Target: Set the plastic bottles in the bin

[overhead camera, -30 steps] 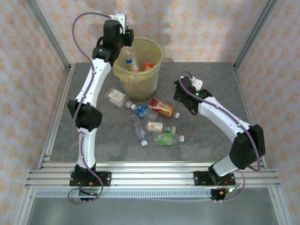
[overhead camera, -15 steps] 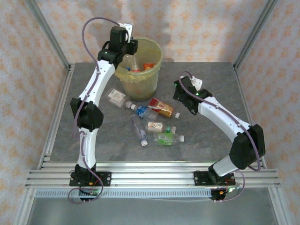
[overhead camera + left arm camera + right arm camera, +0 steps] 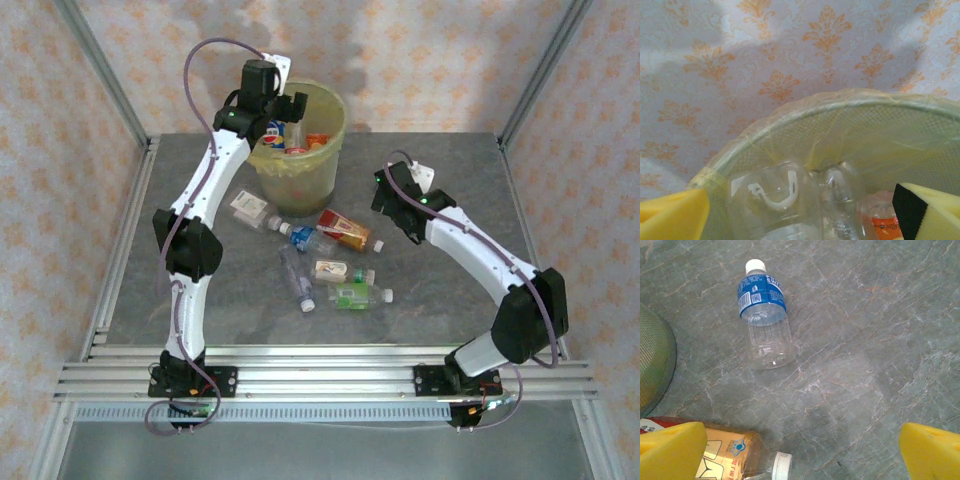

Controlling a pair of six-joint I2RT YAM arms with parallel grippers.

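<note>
Several plastic bottles are seen already inside the bin at upper centre of the top view. The left gripper is held over its rim, jaws spread wide, a clear bottle lying free below. About six table bottles are left at centre, and the right gripper is held open and empty above them.

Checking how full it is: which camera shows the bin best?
Top external: the whole bin, bottles inside. Left wrist gives its far rim close up; right wrist a sliver of its wall.
</note>
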